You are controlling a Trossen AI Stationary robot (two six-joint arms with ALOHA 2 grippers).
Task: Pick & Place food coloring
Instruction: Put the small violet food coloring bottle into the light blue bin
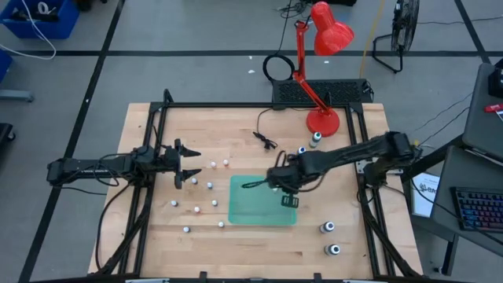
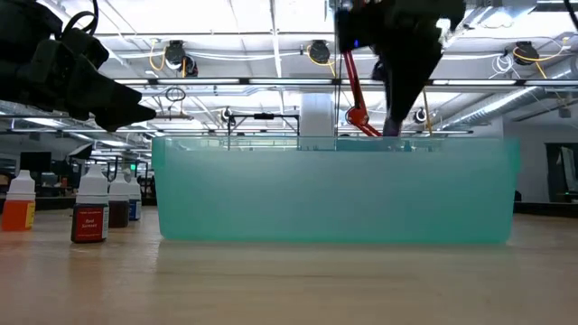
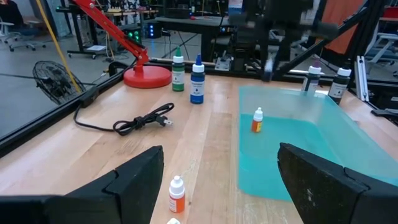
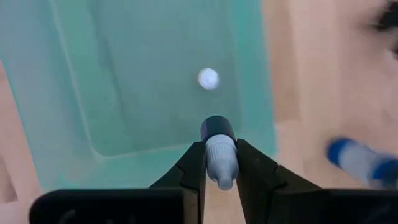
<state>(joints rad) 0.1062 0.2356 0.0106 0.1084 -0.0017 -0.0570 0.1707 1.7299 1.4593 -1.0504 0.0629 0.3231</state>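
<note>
Two dark fingers (image 4: 249,168) of the right pincer (image 4: 221,163) fill the bottom of the right wrist view, pinching a dark-bodied bottle (image 4: 219,149) by its white top; the bottle hangs above the near wall of the translucent green tray (image 4: 124,74), where one tiny white-capped bottle (image 4: 208,78) already stands on the tray floor. Seen from above, this pincer (image 1: 273,182) sits over the tray's upper right part, just right of centre of the frame. At centre left the left pincer (image 1: 189,164) hovers with its fingers spread wide, holding nothing, just above a scatter of tiny bottles (image 1: 211,186) standing on the wooden tabletop (image 1: 236,236) between it and the tray. One of these, orange with a white cap (image 3: 176,194), shows between the spread fingers in the left wrist view. Two larger bottles (image 1: 328,228) stand at lower right of the tabletop, two more (image 1: 315,139) beside the base of the red desk lamp (image 1: 322,118) at upper centre. A black cable (image 1: 266,140) lies above the tray.
</note>
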